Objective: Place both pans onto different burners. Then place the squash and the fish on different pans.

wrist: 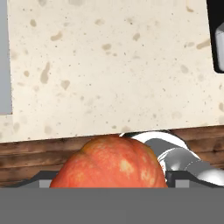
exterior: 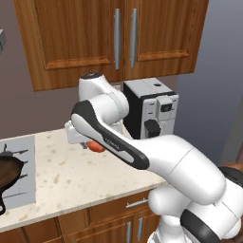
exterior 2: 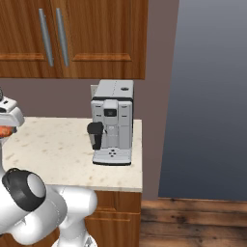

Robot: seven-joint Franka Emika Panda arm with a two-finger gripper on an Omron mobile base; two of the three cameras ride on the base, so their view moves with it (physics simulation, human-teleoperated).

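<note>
Squash [wrist: 109,162] carrying looks like the step in hand: the orange ball sits right at the hand [exterior: 90,144], whose fingers stand wide around it, above the speckled surface [exterior: 71,175]. Next, swing toward the brown skillet [exterior: 8,175] on the cooktop [exterior: 26,190], well off to one side. Coffee machine [exterior 2: 113,123] stands clear on the other

Kitchen: wooden cabinets [exterior: 114,38], countertop [exterior: 71,175], coffee machine [exterior 2: 113,123].
</note>
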